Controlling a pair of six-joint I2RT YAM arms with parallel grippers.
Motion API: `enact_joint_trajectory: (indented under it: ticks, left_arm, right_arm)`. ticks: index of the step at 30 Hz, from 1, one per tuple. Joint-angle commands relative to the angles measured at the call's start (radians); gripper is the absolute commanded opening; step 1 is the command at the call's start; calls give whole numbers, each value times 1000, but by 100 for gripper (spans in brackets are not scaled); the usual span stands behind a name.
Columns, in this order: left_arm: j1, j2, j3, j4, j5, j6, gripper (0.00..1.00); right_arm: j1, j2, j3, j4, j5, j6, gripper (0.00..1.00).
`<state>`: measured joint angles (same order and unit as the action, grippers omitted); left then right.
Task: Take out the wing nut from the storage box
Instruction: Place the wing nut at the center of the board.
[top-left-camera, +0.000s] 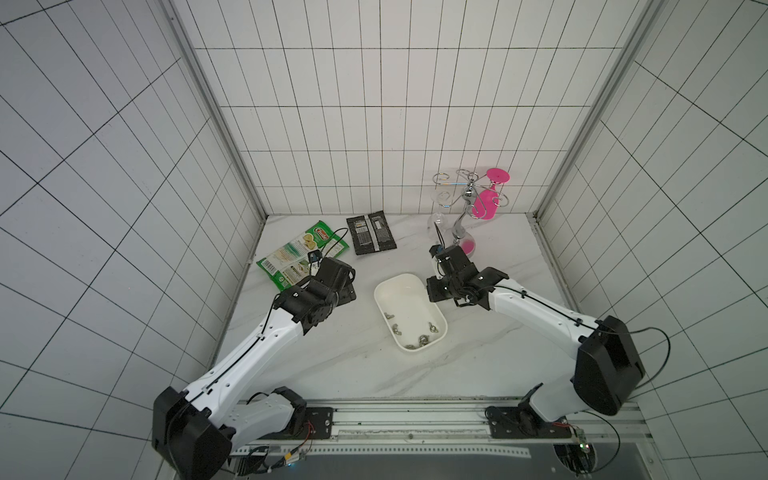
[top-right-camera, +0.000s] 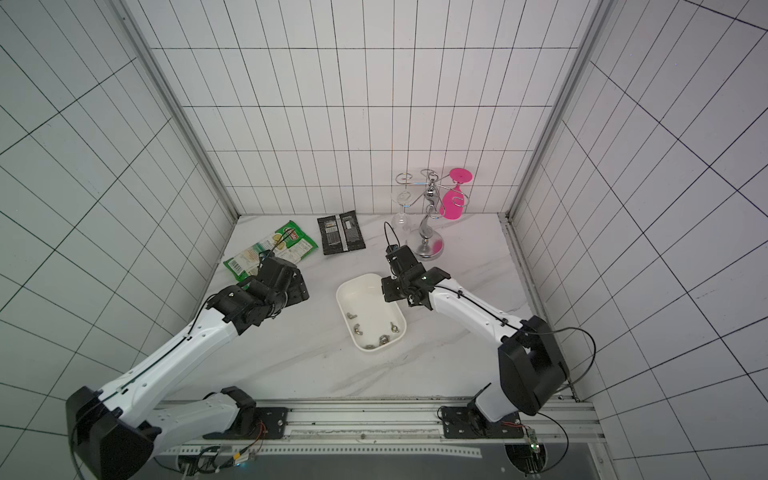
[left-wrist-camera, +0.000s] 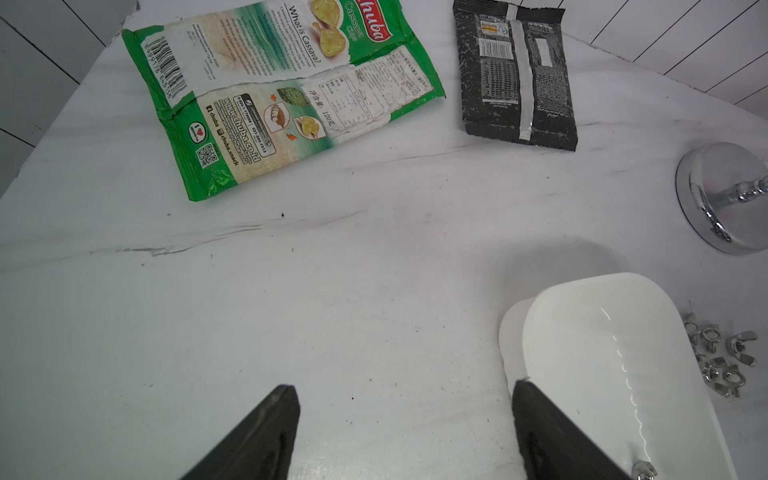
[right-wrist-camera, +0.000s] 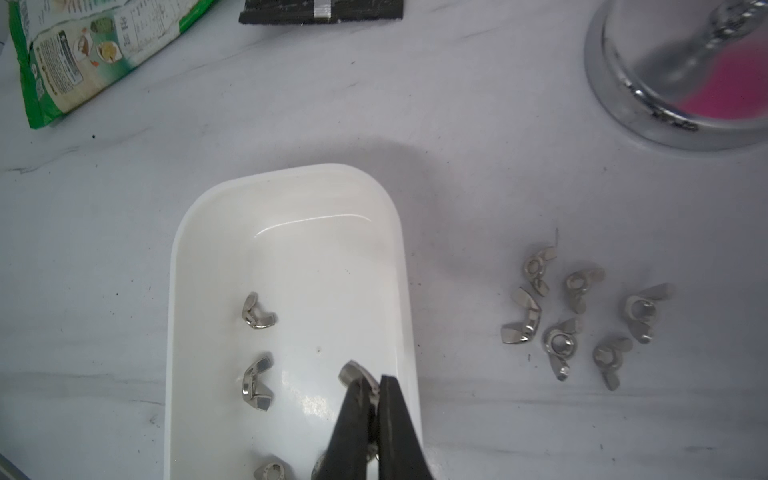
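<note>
Over storage box (right-wrist-camera: 286, 176), right end effector (right-wrist-camera: 375, 381) tight on wing nut (right-wrist-camera: 352, 371)

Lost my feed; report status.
Right gripper shut on wing nut, over storage box. Left gripper open, empty. Its wall close beside right jaws.

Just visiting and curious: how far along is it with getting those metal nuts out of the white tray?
Done: several wing nuts lie on the table beside the storage box. In hand: the right tool is shut on one wing nut over the box. Left: at least three loose nuts lie in it.
</note>
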<state>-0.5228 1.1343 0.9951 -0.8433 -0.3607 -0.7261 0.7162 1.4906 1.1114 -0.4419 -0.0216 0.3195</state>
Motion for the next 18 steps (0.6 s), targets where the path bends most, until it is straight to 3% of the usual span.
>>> enact_joint_trajectory:
  ticks: [1,6,18]
  left_arm:
    - [-5,-4,2,23,8,-4,84]
    - [-5,-1,6,23,6,-1,84]
    - [-5,0,13,20,3,1,84]
  right_arm:
    - [-64,-15,-50,-44,3,-18,8]
    - [-134,-7,-113,-12,-10,-12,7]
    - [-156,105,-150,55,-18,1,7]
